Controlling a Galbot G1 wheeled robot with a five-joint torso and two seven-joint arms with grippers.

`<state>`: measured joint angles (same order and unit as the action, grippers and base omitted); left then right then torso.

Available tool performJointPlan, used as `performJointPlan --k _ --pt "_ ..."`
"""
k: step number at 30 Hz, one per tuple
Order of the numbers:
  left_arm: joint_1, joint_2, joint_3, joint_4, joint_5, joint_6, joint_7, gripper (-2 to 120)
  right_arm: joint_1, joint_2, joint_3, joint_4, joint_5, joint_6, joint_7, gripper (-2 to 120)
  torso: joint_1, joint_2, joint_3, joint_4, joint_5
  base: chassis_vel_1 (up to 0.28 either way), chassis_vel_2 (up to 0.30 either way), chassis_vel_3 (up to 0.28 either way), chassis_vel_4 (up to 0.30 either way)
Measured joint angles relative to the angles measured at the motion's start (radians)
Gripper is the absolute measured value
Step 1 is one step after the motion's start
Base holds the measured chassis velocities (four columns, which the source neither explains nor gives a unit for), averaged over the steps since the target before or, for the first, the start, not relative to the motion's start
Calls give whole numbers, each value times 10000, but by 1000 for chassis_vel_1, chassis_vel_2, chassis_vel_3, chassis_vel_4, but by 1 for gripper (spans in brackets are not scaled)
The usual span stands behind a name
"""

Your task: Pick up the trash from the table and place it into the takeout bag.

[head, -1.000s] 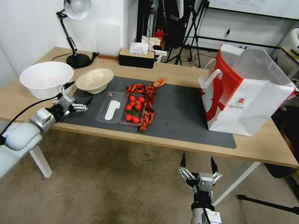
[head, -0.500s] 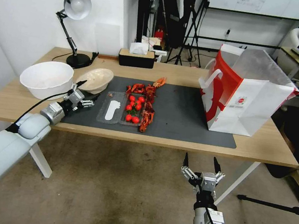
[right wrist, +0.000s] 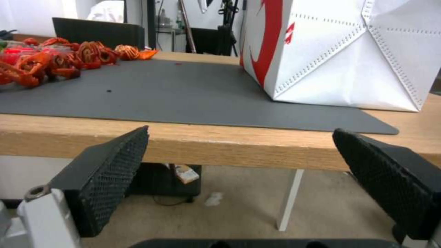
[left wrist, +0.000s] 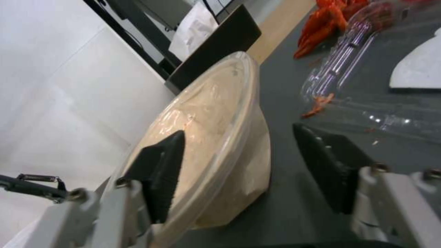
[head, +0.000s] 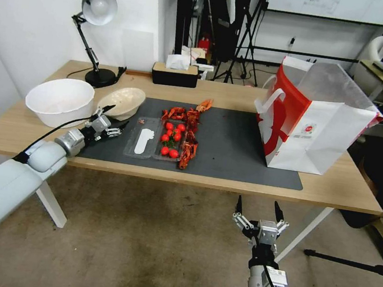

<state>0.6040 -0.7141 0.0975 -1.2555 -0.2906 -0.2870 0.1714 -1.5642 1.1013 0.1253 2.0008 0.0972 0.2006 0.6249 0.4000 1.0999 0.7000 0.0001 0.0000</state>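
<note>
A cream shallow bowl (head: 122, 101) lies tilted at the left end of the dark grey mat (head: 233, 144) on the table (head: 336, 191). My left gripper (head: 112, 120) is open at the bowl's near rim. In the left wrist view the bowl (left wrist: 216, 113) has its rim between the open jaws of the gripper (left wrist: 239, 134), one finger over the inside and one outside above the mat. The takeout bag (head: 315, 117) stands open at the right end. My right gripper (head: 258, 209) hangs open below the table's front edge.
A big white bowl (head: 59, 100) sits left of the cream one. A clear tray (head: 147, 143) with red tomatoes and a strip of red crayfish shells (head: 188, 136) lie mid-mat. A desk lamp (head: 96, 8) and a black tissue box (head: 175, 73) stand at the back.
My left gripper has moved forward and right, from beside the white bowl to the cream bowl's rim. The right gripper has shifted slightly sideways.
</note>
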Motion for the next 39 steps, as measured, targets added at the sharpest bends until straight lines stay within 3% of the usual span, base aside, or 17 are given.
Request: performJointPlan --k 8,11,13,16,30,39 --pt "-314 66 249 112 -9 6 188 32 30 5 19 -16 11 5 4 100 0 0 0 0 0 0 0 0 0" --pt "-409 87 316 151 -18 17 307 17 42 9 19 -34 13 6 4 100 1 0 0 -1 -1 0 0 0 0" --pt "-429 94 337 152 -18 19 333 16 45 12 19 -39 12 6 4 100 0 0 0 -1 0 0 0 0 0" --pt "-491 115 373 145 -23 22 384 1 48 22 11 -46 12 8 4 100 0 1 0 0 1 0 0 0 0" --pt "-1364 88 851 -353 -416 5 423 0 54 29 31 -43 13 15 4 100 0 0 0 -1 0 0 0 0 0" --pt "-3186 -221 2457 -1179 -2383 466 364 0 89 33 46 -48 13 10 4 100 1 0 -1 -1 1 0 0 0 0"
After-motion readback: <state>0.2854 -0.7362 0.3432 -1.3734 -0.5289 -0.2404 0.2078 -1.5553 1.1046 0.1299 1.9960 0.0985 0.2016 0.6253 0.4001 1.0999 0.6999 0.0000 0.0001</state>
